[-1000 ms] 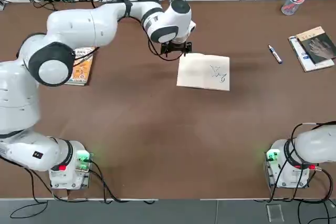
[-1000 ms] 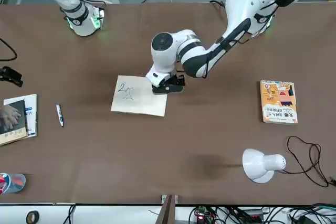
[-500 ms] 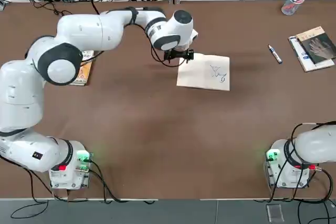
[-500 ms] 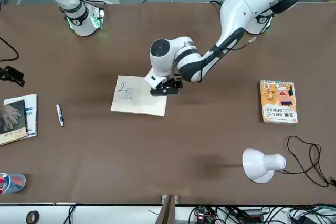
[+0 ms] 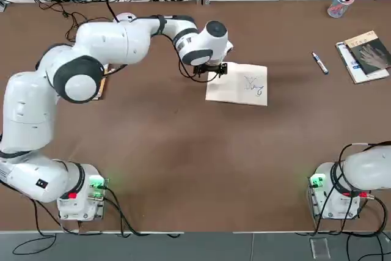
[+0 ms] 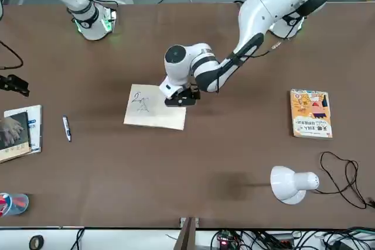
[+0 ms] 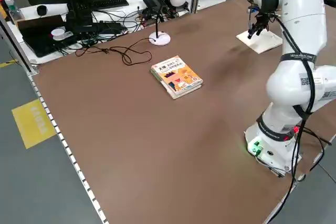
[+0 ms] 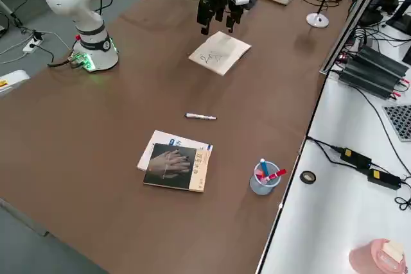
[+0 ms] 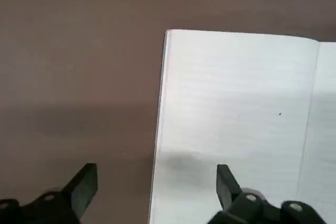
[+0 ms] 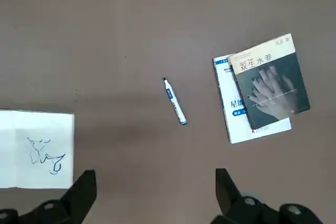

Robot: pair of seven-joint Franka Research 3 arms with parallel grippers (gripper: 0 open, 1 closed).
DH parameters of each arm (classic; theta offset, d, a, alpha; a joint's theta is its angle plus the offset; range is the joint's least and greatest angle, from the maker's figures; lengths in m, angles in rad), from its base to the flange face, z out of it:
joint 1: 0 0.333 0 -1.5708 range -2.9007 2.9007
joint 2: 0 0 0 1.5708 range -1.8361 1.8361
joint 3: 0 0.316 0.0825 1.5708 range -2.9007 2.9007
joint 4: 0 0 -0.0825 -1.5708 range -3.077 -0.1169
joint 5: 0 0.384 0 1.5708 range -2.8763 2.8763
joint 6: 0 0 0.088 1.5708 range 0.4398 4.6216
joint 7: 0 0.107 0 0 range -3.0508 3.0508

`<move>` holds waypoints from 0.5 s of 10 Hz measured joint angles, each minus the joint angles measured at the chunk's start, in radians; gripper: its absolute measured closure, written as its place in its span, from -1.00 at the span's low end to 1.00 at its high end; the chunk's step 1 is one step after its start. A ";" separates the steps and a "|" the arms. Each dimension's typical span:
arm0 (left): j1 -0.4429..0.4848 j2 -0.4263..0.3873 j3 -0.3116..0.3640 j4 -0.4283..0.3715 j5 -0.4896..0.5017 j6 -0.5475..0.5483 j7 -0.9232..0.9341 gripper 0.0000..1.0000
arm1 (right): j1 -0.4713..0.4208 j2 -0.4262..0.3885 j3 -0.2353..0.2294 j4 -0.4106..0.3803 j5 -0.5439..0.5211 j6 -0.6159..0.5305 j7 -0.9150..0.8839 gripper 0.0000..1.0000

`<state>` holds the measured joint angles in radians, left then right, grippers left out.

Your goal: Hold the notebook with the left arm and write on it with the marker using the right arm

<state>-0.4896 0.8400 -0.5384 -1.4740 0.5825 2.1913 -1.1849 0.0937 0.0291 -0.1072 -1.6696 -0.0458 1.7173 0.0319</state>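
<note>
In the overhead view the left tool [image 5: 210, 69] is mostly covered by its own round wrist, which also hides the notebook [image 5: 238, 84] corner beneath it. The right arm [image 5: 366, 172] is cut off by that picture's edge, but its tool still shows at the top right. The scribble on the notebook page is too small to read.

Notebook [image 5: 237, 84] mid-table; left gripper [image 5: 211, 69] over its left edge. Marker [image 5: 320, 63] right of notebook; hand-cover book [image 5: 368, 53] farther right; pen cup [image 5: 337, 5] far right corner.
</note>
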 joint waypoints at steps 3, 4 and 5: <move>-0.002 0.013 0.020 0.000 0.004 0.034 0.009 -1.00 | 0.000 -0.002 0.000 0.010 0.000 0.045 0.060 -1.00; -0.002 0.016 0.026 0.001 0.009 0.044 0.017 -1.00 | 0.000 -0.003 0.000 0.024 0.000 0.047 0.080 -1.00; 0.000 0.019 0.029 0.001 0.021 0.051 0.024 -1.00 | 0.001 -0.006 0.000 0.038 0.000 0.047 0.100 -1.00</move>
<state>-0.4899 0.8586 -0.5094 -1.4732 0.6030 2.2423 -1.1612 0.0944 0.0233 -0.1072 -1.6315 -0.0458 1.7643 0.1319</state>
